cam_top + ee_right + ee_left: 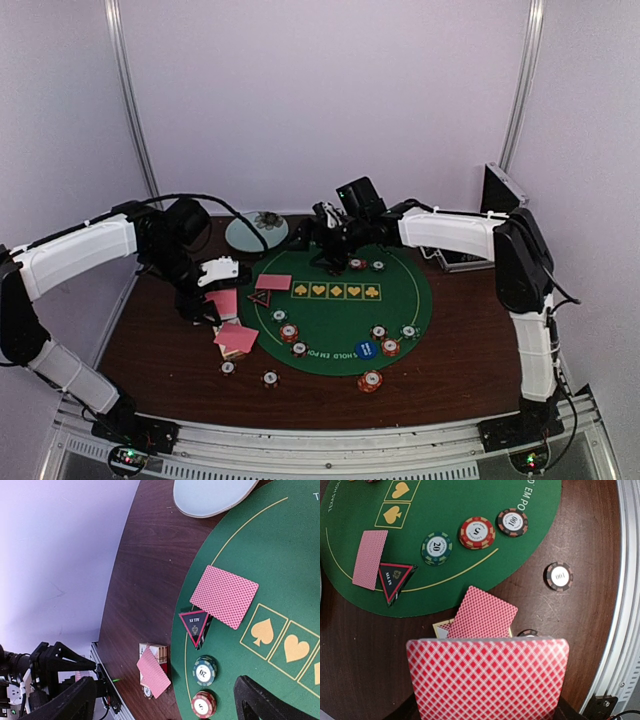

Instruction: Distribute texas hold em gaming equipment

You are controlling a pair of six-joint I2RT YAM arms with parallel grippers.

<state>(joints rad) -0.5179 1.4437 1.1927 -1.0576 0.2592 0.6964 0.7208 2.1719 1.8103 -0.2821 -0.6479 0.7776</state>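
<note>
My left gripper (213,301) is shut on a stack of pink-backed playing cards (487,677) that fills the bottom of the left wrist view and hides its jaws. It hangs over the table just left of the green mat (345,310). Below it, one card (482,615) lies tilted on a card box (159,655). Another card (225,596) lies on the mat beside the red-black triangle marker (195,624). Striped chips (436,548) (477,532) (512,522) sit along the mat's near-left edge. My right gripper (330,248) is open and empty above the mat's far side.
A pale round plate (256,230) sits at the back left of the mat. A metal case (498,190) stands at the back right. More chips (390,347) and a blue disc (365,349) lie on the mat's near right. Loose chips (270,378) (370,381) rest near the front edge.
</note>
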